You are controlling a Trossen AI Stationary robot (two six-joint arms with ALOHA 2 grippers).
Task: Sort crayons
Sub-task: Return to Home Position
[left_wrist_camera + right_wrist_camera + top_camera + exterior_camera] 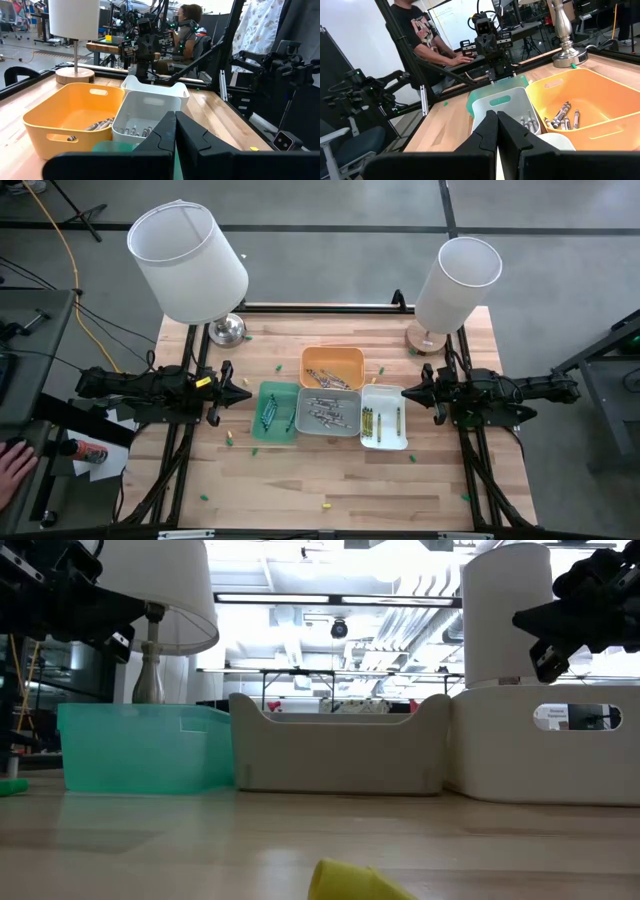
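Both claws are pressed together, nothing between the fingers: the left claw [246,393] hangs just beside the green tray [256,428], and the right claw [405,393] hangs over the white tray's [385,442] far corner.

I count four trays in one tight cluster mid-table: green, grey tray [344,429] and white in a row, touching, with the orange tray [333,355] behind the grey one. Every tray holds crayons [325,412], too small for me to count: green ones [268,415], grey ones, yellow ones [368,421], and a dark handful [326,380] in the orange.

Two lamps [190,265] stand at the table's [300,480] far corners. Several loose green and yellow bits [325,505] are scattered over the wood. I see the widest open room along the near edge.
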